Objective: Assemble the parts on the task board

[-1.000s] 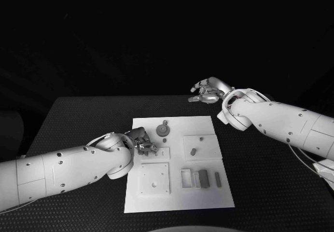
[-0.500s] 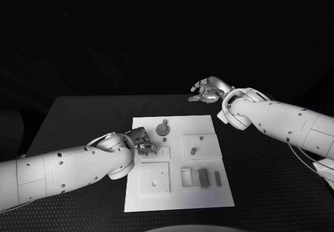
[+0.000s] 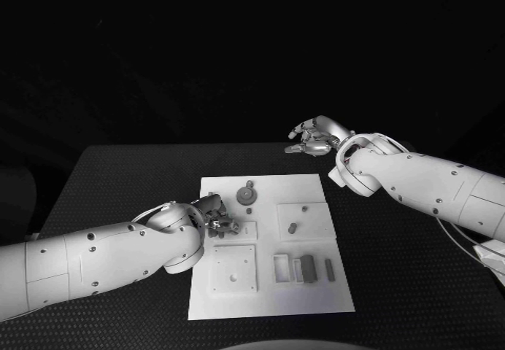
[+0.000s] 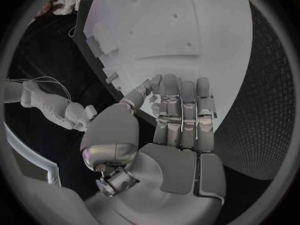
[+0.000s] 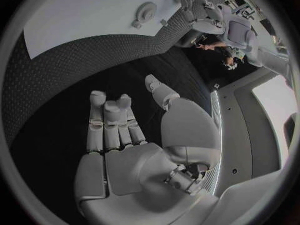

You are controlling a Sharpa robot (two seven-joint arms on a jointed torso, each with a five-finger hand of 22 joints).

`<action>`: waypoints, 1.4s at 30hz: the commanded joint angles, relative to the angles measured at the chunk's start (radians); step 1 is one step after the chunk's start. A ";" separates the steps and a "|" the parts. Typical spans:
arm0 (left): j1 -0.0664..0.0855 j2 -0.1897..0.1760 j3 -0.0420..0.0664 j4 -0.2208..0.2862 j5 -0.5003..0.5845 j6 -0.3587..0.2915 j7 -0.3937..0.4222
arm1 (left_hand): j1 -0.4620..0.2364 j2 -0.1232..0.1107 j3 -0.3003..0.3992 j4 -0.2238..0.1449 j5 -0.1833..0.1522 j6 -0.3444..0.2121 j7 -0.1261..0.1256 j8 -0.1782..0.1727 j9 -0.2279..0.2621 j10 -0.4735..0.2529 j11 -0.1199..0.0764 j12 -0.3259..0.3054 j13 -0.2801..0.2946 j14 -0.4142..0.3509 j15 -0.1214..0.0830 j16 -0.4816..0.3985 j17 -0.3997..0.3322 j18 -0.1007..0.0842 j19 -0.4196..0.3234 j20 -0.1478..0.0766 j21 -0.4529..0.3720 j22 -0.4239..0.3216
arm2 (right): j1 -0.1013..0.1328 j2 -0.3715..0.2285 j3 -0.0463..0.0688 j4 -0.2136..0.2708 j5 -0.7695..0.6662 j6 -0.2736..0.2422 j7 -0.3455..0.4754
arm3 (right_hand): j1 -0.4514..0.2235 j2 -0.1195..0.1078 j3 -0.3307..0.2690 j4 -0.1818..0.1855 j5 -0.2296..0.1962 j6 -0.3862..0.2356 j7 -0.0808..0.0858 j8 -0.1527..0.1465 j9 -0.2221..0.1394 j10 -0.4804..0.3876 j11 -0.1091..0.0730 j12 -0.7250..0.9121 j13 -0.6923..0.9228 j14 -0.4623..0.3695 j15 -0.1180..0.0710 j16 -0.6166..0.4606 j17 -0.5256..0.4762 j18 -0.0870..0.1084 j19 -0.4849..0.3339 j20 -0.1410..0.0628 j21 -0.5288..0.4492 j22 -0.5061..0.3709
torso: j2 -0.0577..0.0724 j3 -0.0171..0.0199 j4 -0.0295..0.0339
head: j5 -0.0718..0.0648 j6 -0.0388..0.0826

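Judging by their look, we take the parts for small, light, stiff moulded pieces, hard and likely a little slick against metal fingertips; none seems fragile, but each is small enough to skid or tip if nudged from one side. We would take each one by its opposite flat flanks in a fine pinch from above, and lift the gear (image 3: pixel 245 195) by its rim rather than by its face.

We find the task board (image 3: pixel 316 295), a white rectangular plate, lying flat in the middle of the black table (image 3: pixel 116 175). On it the round gear sits near the far edge with a small peg (image 3: pixel 248 184) just beyond it. A square plate (image 3: pixel 233 268) with a central hole lies on the near left, a second raised square (image 3: pixel 301 219) carries two short pegs, and two open frames lie beside a dark block (image 3: pixel 309 269) and a slim bar (image 3: pixel 330 271) on the near right.

Our left hand (image 3: pixel 216 219) hovers low over the board's left side, just near of the gear; in the left wrist view its fingers (image 4: pixel 181 115) are bent toward the thumb, and we read it as most likely holding a part. Our right hand (image 3: pixel 312 138) hangs well apart from the board, at the table's far edge; in the right wrist view its fingers (image 5: pixel 112 120) are extended and hold nothing.
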 commanded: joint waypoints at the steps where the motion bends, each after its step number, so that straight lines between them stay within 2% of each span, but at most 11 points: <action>1: -0.008 0.009 -0.004 0.008 0.011 0.045 0.016 | 0.043 0.031 -0.009 -0.001 -0.007 0.003 0.000 0.000 -0.007 -0.005 -0.013 0.025 0.021 0.005 -0.013 0.052 0.010 -0.005 0.020 -0.011 0.021 0.026 | 0.000 0.000 0.000 0.000 -0.001 0.012 0.005 | -0.005 0.000 0.000 0.003 0.001 0.000 0.010 -0.005 -0.002 -0.009 0.000 0.006 -0.001 -0.009 0.000 0.003 -0.001 0.019 -0.005 0.001 -0.005 0.008 | 0.000 -0.0002 -0.0003 | 0.001 0.001; 4: -0.008 0.009 -0.004 0.009 0.010 0.040 0.018 | 0.050 0.032 -0.013 -0.002 -0.024 0.002 0.001 -0.004 -0.013 -0.011 -0.022 0.063 0.048 0.010 -0.028 0.120 0.019 -0.006 0.042 -0.026 0.054 0.027 | 0.000 0.000 0.000 -0.001 -0.001 0.014 0.005 | -0.005 0.000 0.000 0.003 0.001 0.000 0.010 -0.005 -0.002 -0.009 0.000 0.006 -0.001 -0.009 0.000 0.003 -0.001 0.019 -0.005 0.001 -0.005 0.008 | 0.000 0.0000 -0.0001 | 0.000 0.001; 8: -0.008 0.009 -0.004 0.008 0.008 0.033 0.021 | 0.067 0.035 -0.018 -0.001 -0.066 0.001 -0.002 -0.012 -0.024 -0.017 -0.038 0.153 0.106 0.025 -0.073 0.255 0.044 -0.007 0.092 -0.062 0.138 0.028 | 0.000 0.001 0.000 -0.002 -0.001 0.014 0.005 | -0.005 0.000 0.000 0.004 0.001 0.000 0.010 -0.005 -0.002 -0.009 0.000 0.006 -0.001 -0.009 0.000 0.003 -0.001 0.019 -0.005 0.001 -0.005 0.008 | 0.000 -0.0002 -0.0002 | 0.000 0.002; 10: -0.008 0.009 -0.004 0.008 0.008 0.028 0.022 | 0.068 0.036 -0.018 0.000 -0.071 0.002 -0.003 -0.015 -0.028 -0.025 -0.040 0.183 0.122 0.027 -0.087 0.296 0.042 -0.010 0.099 -0.076 0.175 0.028 | 0.000 0.001 0.000 -0.002 -0.001 0.014 0.005 | -0.005 0.000 0.000 0.004 0.001 0.000 0.010 -0.005 -0.002 -0.009 0.000 0.006 -0.001 -0.009 0.000 0.004 -0.001 0.019 -0.005 0.001 -0.005 0.008 | 0.000 -0.0002 -0.0002 | 0.000 0.003; 12: -0.008 0.009 -0.004 0.007 0.008 0.023 0.025 | 0.072 0.037 -0.020 0.000 -0.077 0.001 -0.005 -0.019 -0.032 -0.017 -0.044 0.220 0.142 0.048 -0.109 0.342 0.046 -0.008 0.126 -0.093 0.217 0.028 | 0.000 0.001 0.000 -0.002 -0.001 0.014 0.005 | -0.005 0.000 0.000 0.004 0.001 0.000 0.010 -0.005 -0.002 -0.009 0.000 0.006 -0.001 -0.009 0.000 0.004 -0.001 0.019 -0.005 0.001 -0.005 0.008 | 0.000 -0.0002 -0.0002 | 0.000 0.003; 14: -0.008 0.009 -0.004 0.006 0.009 0.019 0.028 | 0.075 0.040 -0.022 0.000 -0.078 0.001 -0.008 -0.023 -0.035 -0.006 -0.048 0.270 0.174 0.080 -0.141 0.397 0.058 -0.003 0.167 -0.113 0.268 0.027 | 0.000 0.001 0.000 -0.002 -0.001 0.014 0.005 | -0.004 0.000 0.000 0.004 0.001 0.000 0.010 -0.005 -0.002 -0.009 0.000 0.006 -0.001 -0.009 0.000 0.004 -0.001 0.019 -0.005 0.001 -0.005 0.008 | 0.000 -0.0002 0.0000 | -0.001 0.003; 16: -0.008 0.009 -0.004 0.007 0.013 0.017 0.028 | 0.077 0.040 -0.023 0.000 -0.078 0.001 -0.013 -0.025 -0.038 0.004 -0.054 0.308 0.198 0.098 -0.157 0.430 0.067 0.000 0.193 -0.126 0.301 0.027 | 0.000 0.001 0.000 -0.001 -0.001 0.014 0.005 | -0.004 0.000 0.000 0.004 0.001 0.000 0.010 -0.005 -0.002 -0.009 0.000 0.006 -0.002 -0.009 0.000 0.004 -0.001 0.019 -0.005 0.001 -0.005 0.008 | 0.000 0.0000 -0.0003 | 0.000 0.003; 22: -0.008 0.010 -0.004 0.004 0.021 -0.008 0.019 | 0.074 0.039 -0.019 0.000 -0.072 0.005 -0.017 -0.026 -0.040 0.004 -0.060 0.356 0.228 0.116 -0.165 0.463 0.075 0.001 0.210 -0.140 0.346 0.027 | 0.000 0.001 0.000 -0.002 -0.001 0.014 0.005 | -0.004 0.000 0.000 0.004 0.001 0.000 0.010 -0.005 -0.003 -0.010 0.000 0.007 -0.002 -0.009 0.000 0.004 -0.002 0.019 -0.005 0.001 -0.005 0.009 | 0.000 -0.0001 0.0001 | -0.001 0.001; 27: -0.008 0.006 -0.004 -0.001 0.021 -0.030 0.010 | 0.065 0.039 -0.017 -0.001 -0.038 0.012 -0.021 -0.022 -0.038 0.002 -0.064 0.376 0.238 0.119 -0.169 0.476 0.079 0.001 0.209 -0.145 0.369 0.026 | 0.000 0.001 0.000 -0.003 -0.001 0.014 0.005 | -0.004 0.000 0.000 0.004 0.001 0.000 0.010 -0.005 -0.003 -0.010 0.000 0.007 -0.002 -0.009 0.000 0.004 -0.002 0.019 -0.005 0.001 -0.005 0.009 | 0.000 -0.0005 0.0006 | -0.001 0.001; 30: -0.008 0.003 -0.004 -0.004 0.022 -0.040 0.008 | 0.061 0.039 -0.016 -0.001 -0.029 0.016 -0.023 -0.020 -0.038 0.004 -0.066 0.384 0.242 0.122 -0.171 0.481 0.080 0.002 0.211 -0.146 0.378 0.026 | -0.001 0.002 0.000 -0.004 -0.001 0.014 0.005 | -0.004 0.001 0.000 0.003 0.001 0.000 0.010 -0.005 -0.003 -0.010 0.000 0.007 -0.002 -0.009 0.000 0.004 -0.002 0.019 -0.005 0.001 -0.005 0.009 | 0.000 -0.0005 0.0004 | -0.001 0.001; 42: -0.007 -0.017 -0.003 -0.003 0.041 -0.043 0.000 | 0.058 0.042 -0.010 -0.003 -0.022 0.018 -0.027 -0.017 -0.037 0.010 -0.070 0.405 0.250 0.133 -0.177 0.497 0.086 0.003 0.221 -0.146 0.404 0.026 | -0.004 0.003 0.000 -0.006 -0.001 0.015 0.005 | -0.003 0.001 0.000 0.003 0.001 0.000 0.010 -0.005 -0.003 -0.010 0.000 0.007 -0.002 -0.009 0.000 0.004 -0.002 0.019 -0.005 0.001 -0.005 0.009 | 0.000 -0.0003 0.0012 | -0.001 -0.002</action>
